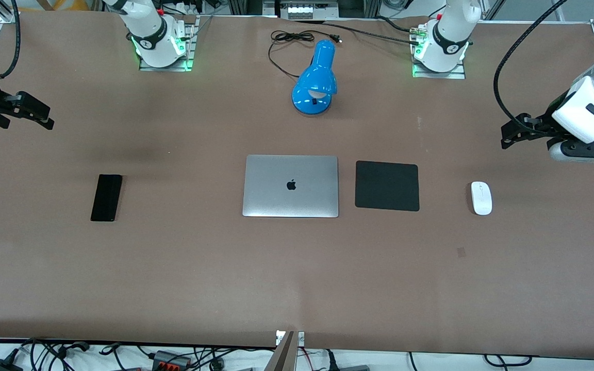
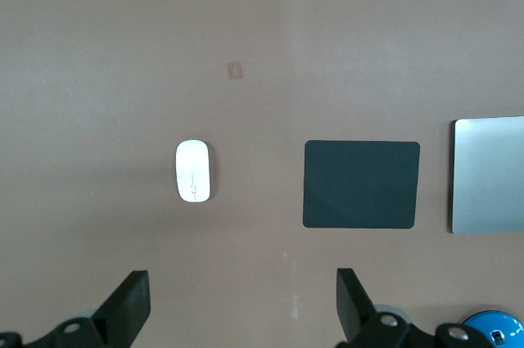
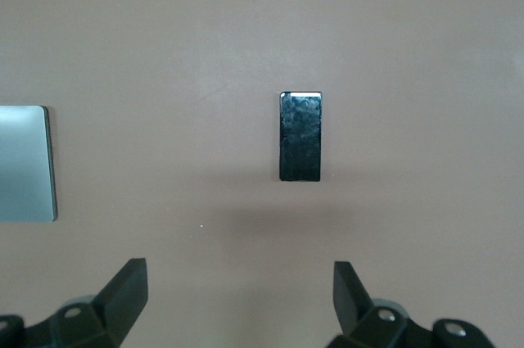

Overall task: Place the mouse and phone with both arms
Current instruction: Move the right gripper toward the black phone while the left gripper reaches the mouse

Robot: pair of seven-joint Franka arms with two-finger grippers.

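The white oval mouse (image 1: 481, 198) lies on the brown table toward the left arm's end, beside the black mouse pad (image 1: 387, 186). The black phone (image 1: 106, 197) lies flat toward the right arm's end. My left gripper (image 1: 512, 133) hangs open and empty in the air over bare table at its end, apart from the mouse. In the left wrist view the mouse (image 2: 194, 171) shows ahead of the open gripper (image 2: 243, 303). My right gripper (image 1: 44, 116) hangs open and empty over bare table at its end. The right wrist view shows the phone (image 3: 300, 136) ahead of that gripper (image 3: 240, 295).
A closed silver laptop (image 1: 291, 186) lies mid-table between the phone and the mouse pad. A blue desk lamp (image 1: 316, 80) with a black cord (image 1: 297, 38) stands farther from the camera than the laptop. The pad (image 2: 361, 184) and laptop (image 2: 490, 187) also show in the left wrist view.
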